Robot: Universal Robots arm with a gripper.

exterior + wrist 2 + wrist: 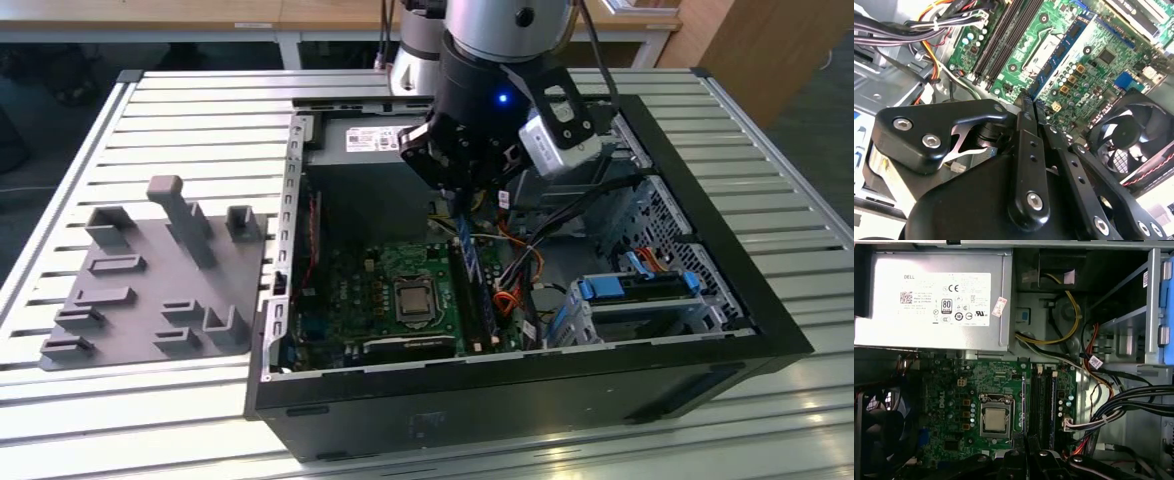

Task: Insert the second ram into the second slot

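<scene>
Slatted metal table (160, 100), open PC case (747, 300) on it, gripper (1032, 102) pinched tight on the second ram (1066, 50) low over the memory slots (1046, 400); it looks light and stiff but fragile, so I'd hold the top edge, not the chips.

Case (747, 300): top open, free entry from above.
Over memory slots (1044, 400): gripper (461, 200) clamped on the second ram (1066, 47).
Exterior view's right of slots: cable bundle (574, 205) crowds close.
Exterior view's left: processor socket (411, 297), low.
Far end: power supply (934, 300).
</scene>
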